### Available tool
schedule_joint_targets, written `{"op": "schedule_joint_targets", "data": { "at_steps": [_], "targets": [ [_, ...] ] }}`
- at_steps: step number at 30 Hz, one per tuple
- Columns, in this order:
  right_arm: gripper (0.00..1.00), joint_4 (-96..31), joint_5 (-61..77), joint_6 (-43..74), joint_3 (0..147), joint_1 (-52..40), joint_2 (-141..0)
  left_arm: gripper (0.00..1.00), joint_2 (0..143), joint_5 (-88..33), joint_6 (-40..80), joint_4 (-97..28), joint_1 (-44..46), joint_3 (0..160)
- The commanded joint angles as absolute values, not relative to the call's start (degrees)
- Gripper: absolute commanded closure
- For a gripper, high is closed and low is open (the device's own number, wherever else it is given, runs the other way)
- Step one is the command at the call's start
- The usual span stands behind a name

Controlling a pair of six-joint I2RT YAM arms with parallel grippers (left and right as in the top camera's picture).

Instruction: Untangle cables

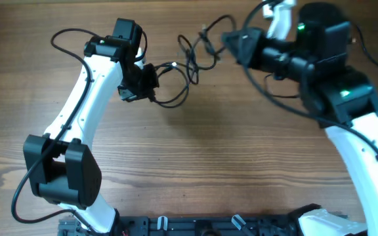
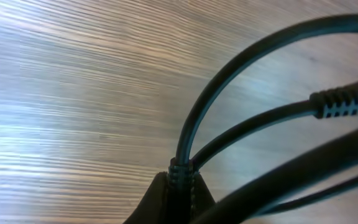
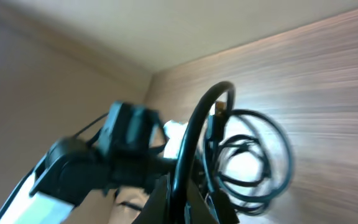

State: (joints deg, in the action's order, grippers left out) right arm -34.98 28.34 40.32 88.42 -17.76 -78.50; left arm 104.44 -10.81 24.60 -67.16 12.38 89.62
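A wooden table [image 1: 195, 157] with fine brown grain fills the overhead view. The right wrist view shows a corner of it, with plain beige beyond. The left arm [image 1: 87, 105] and right arm [image 1: 359, 144], smooth white shells with black joints, reach in from a black rail [image 1: 202, 226] at the near edge. A broad stretch of bare wood lies between them. The cables [image 1: 189, 59], thin glossy black cords in loose overlapping loops, hang and lie at the far middle, strung between the two grippers. The left gripper [image 1: 151, 77] is closed, pinching a cable at a ribbed collar [image 2: 180, 173]. The right gripper [image 1: 231, 40] is closed too, with a cable arching up out of its jaws.
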Motion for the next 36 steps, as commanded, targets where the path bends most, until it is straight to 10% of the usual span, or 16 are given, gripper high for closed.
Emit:
{"op": "schedule_joint_targets", "data": {
  "at_steps": [1,8,12,16,36],
  "targets": [
    [0.96,-35.66,30.33,39.05,88.66,-10.79,-74.65,0.96,104.79,3.70,33.21,-68.20,12.43,89.95],
    [0.96,-51.42,13.04,35.68,88.64,0.51,-73.12,0.95,104.79,9.02,36.80,-68.64,12.43,89.95],
    [0.96,-56.29,14.90,33.36,88.60,0.49,-73.80,0.75,104.79,1.61,36.38,-68.38,12.45,89.95],
    [0.96,-61.12,21.15,31.00,88.60,0.38,-76.62,0.89,104.79,-16.56,28.25,-67.72,12.53,89.95],
    [0.96,-62.61,21.37,30.83,88.60,-12.12,-85.25,0.62,104.81,-17.08,30.48,-68.86,21.85,89.95]
  ]
}}
